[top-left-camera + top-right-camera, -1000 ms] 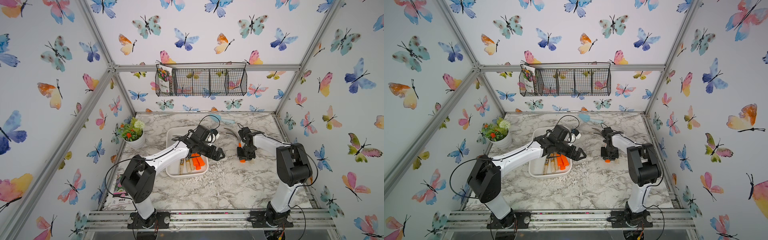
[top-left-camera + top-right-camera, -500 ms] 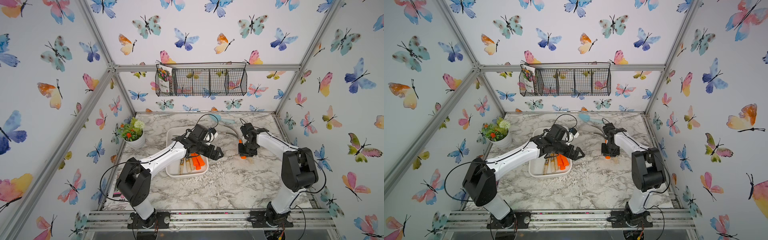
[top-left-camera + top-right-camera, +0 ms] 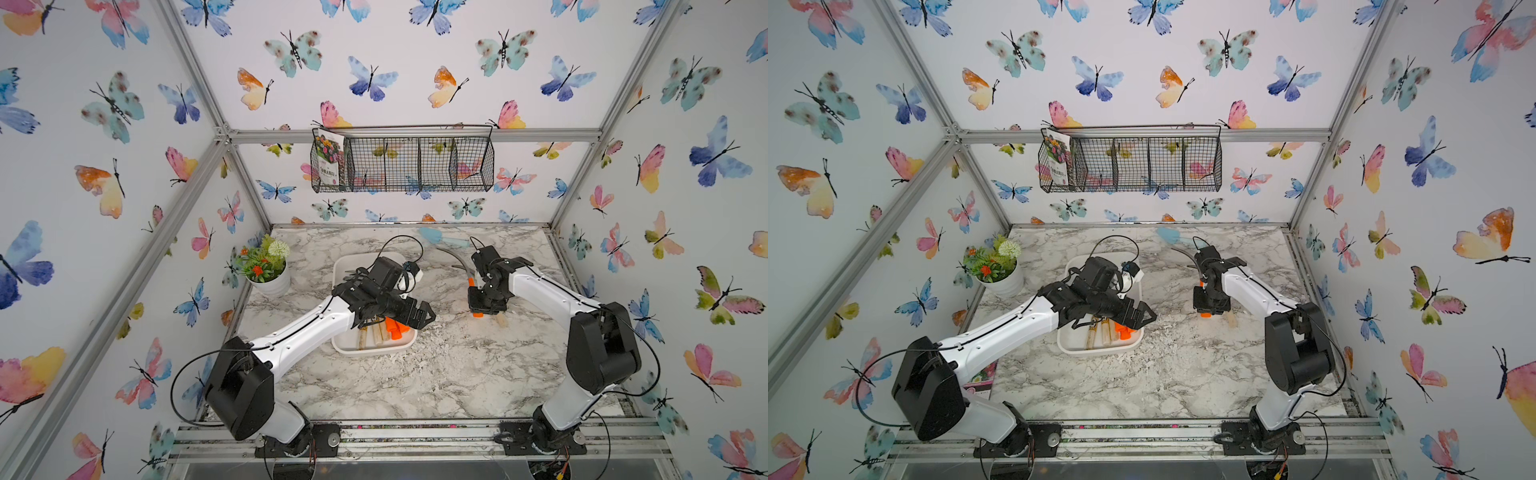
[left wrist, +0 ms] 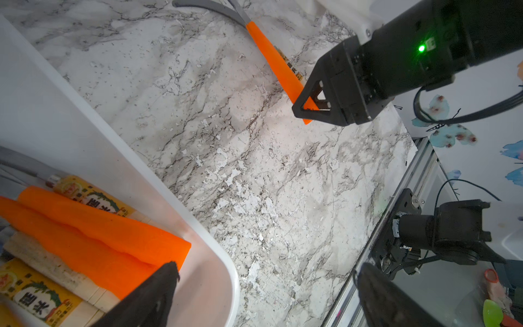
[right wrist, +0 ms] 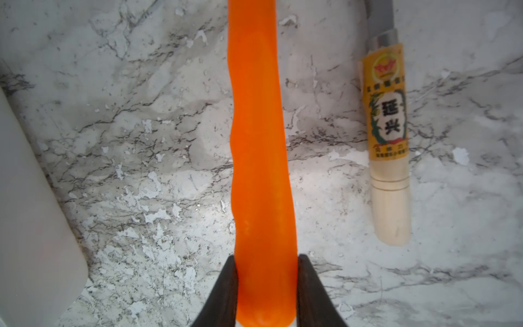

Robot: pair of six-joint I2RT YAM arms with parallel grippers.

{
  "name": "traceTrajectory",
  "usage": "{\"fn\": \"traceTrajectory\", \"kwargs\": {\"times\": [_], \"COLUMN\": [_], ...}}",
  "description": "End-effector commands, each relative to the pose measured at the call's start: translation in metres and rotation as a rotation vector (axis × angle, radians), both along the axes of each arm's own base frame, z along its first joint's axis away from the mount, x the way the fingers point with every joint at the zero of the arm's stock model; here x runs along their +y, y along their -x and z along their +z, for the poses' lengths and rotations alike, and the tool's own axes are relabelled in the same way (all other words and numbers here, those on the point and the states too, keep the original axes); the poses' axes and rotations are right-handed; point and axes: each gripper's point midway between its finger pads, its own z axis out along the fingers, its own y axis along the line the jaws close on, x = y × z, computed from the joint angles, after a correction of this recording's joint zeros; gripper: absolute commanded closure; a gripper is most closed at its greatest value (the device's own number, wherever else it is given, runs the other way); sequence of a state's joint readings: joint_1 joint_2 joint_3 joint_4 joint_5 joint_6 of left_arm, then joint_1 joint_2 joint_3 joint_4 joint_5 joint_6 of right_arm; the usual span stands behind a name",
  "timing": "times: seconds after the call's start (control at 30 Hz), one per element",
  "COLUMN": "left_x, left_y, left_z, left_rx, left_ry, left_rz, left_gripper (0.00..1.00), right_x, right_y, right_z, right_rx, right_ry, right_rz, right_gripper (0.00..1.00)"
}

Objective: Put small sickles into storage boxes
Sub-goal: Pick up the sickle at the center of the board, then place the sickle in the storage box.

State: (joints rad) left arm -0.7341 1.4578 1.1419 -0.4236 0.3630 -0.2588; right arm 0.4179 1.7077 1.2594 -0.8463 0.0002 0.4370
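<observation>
Where pinched, smooth bright-orange sickle handle [image 5: 260, 141]

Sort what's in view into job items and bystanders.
Job: orange-handled sickle, clamped in the right gripper; wooden-handled sickle on the table; stowed sickles; white tray.
Bystanders: potted plant; wire basket; seed packet; blue trowel.

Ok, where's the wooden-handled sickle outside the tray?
In the right wrist view, the wooden-handled sickle lies on the marble table, robot's right side, beside the orange-handled sickle in the right gripper.
</observation>
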Motion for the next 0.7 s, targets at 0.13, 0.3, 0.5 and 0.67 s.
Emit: {"fn": "traceTrajectory", "kwargs": {"times": [0.13, 0.3, 0.5, 0.67], "left_x": [0.025, 0.041, 0.059, 0.075], "left_y": [0.011, 0.017, 0.025, 0.029], "left_z": [0.009, 0.012, 0.017, 0.02], "left_rx": [-0.028, -0.042, -0.06, -0.077], "left_ry": [-0.005, -0.012, -0.033, -0.048], "left_rz": [0.064, 0.108, 0.145, 0.188], "left_gripper": [0.02, 0.02, 0.02, 0.02], "right_x": [0.022, 0.043, 0.066, 0.082], "right_y": [0.015, 0.024, 0.032, 0.039], "right_z": [0.017, 0.022, 0.031, 0.039], "right_rx": [-0.018, -0.025, -0.042, -0.055], "right_ry": [-0.011, -0.018, -0.037, -0.047], "right_rz": [0.023, 0.06, 0.092, 0.118], "right_gripper": [0.85, 0.85, 0.85, 0.85]}}
